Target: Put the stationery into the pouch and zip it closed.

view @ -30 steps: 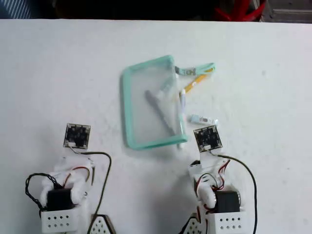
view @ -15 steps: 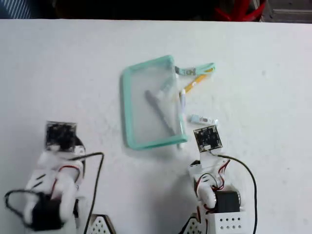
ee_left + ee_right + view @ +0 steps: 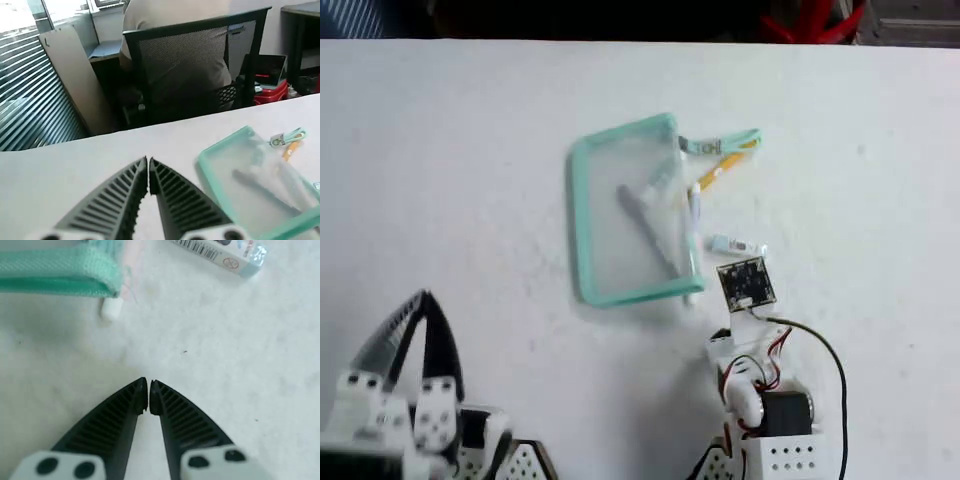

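The pouch (image 3: 610, 165), clear with a mint-green border, lies flat near the middle of the surface (image 3: 440, 150), its open side turned toward the right edge. A grey pen (image 3: 645, 222) lies slantwise inside it. At the mouth a white pen (image 3: 694, 212) lies along the opening. An orange pencil (image 3: 718, 170) sticks out toward the far right corner, just beside the green zip strap (image 3: 725, 142). A small labelled eraser (image 3: 734, 245) (it could be some other small item) lies on the bare surface just outside the mouth, apart from the pouch.

The left gripper (image 3: 148, 167) is raised over the near left corner, well apart from the pouch, its fingers clenched tip to tip with nothing between them. The right gripper (image 3: 149, 387) hangs low over the surface by the pouch's near right corner, fingers likewise pressed together and holding nothing. A white tip (image 3: 110, 310) pokes out from under the pouch border just ahead of it, and the eraser lies beyond.
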{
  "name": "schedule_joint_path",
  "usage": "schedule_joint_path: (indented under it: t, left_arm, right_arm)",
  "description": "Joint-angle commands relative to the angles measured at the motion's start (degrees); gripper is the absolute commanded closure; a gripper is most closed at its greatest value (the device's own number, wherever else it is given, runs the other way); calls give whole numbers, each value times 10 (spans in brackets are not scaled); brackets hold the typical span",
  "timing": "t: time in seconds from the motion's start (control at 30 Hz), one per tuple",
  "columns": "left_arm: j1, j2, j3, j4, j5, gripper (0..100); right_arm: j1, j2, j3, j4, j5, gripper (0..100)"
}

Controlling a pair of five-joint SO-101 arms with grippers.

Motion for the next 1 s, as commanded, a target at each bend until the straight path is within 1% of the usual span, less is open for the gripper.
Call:
schedule_joint_path:
  t: [0.0, 0.1, 0.37, 0.5, 0.6, 0.97]
  left_arm:
    - [22, 4, -73, 25, 6, 976]
    - [22, 5, -84, 22, 6, 976]
    - [20, 6, -83, -18, 9, 976]
    - [22, 6, -82, -40, 60, 976]
    - [22, 6, -84, -65, 77, 976]
    - [18, 7, -85, -108, 78, 976]
  right_arm:
    - [0, -4, 5, 1, -5, 980]
    - [0, -4, 5, 1, -5, 980]
    - [0, -4, 5, 1, -5, 980]
    - [0, -4, 5, 1, -5, 980]
    - [0, -4, 5, 1, -5, 980]
    - [0, -3, 5, 1, -5, 980]
